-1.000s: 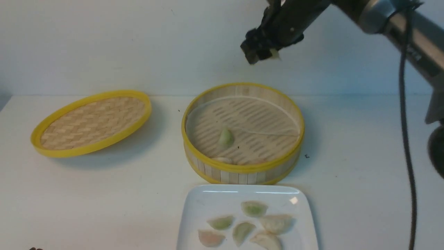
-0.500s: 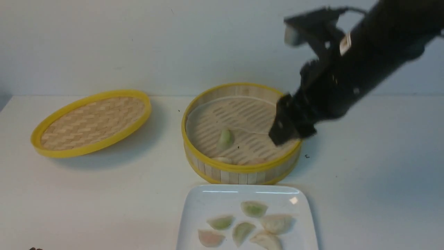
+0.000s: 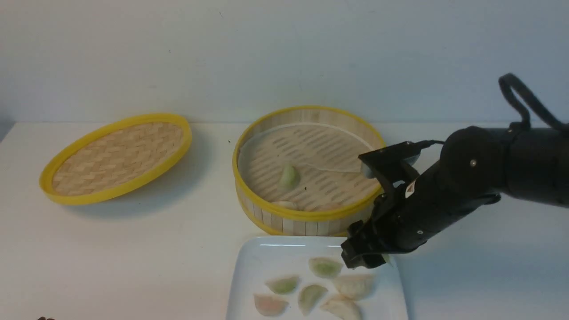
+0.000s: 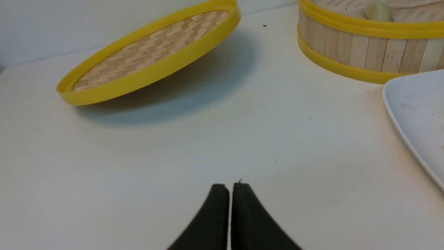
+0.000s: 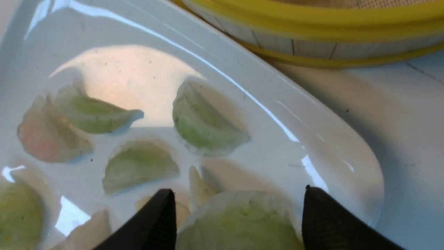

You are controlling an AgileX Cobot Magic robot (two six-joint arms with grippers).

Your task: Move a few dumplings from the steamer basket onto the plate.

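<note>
- And here's the one to watch: a pale green pleated dumpling [image 5: 239, 222], clamped between the two black fingers of the right tool [image 5: 237, 193] at the bottom centre of the right wrist view.
- It hangs over the upper right part of the white glossy square plate [image 3: 253, 266], which sits at the bottom centre of the front view. Whether it touches the glaze yet, I cannot tell.
- At least seven crescent dumplings lie on that plate just beside the tool. Four of them are a green one [image 3: 326, 266], a second green one [image 3: 282, 284], a whitish one [image 3: 354, 285] and a pinkish one [image 3: 269, 304].
- Just above the plate, mid-frame, stands the round bamboo steamer basket [image 3: 311, 216] with its yellow rims.
- One green dumpling [image 3: 289, 175] rests on its slatted floor. At least one pale dumpling [image 3: 284, 205] is tucked against the near wall, though the rim hides any firm count.
- My call is that the job is nearly done. "A few" looks well covered, so what remains is opening the fingers on this one and lifting clear.
- The left tool [image 4: 230, 208], at the bottom centre of its wrist view, has its fingers pressed together on nothing, low over the white bench [image 3: 133, 249].
- At the left of the front view, the shallow woven yellow-rimmed lid [image 3: 118, 158] sits tilted, well apart from the basket.
</note>
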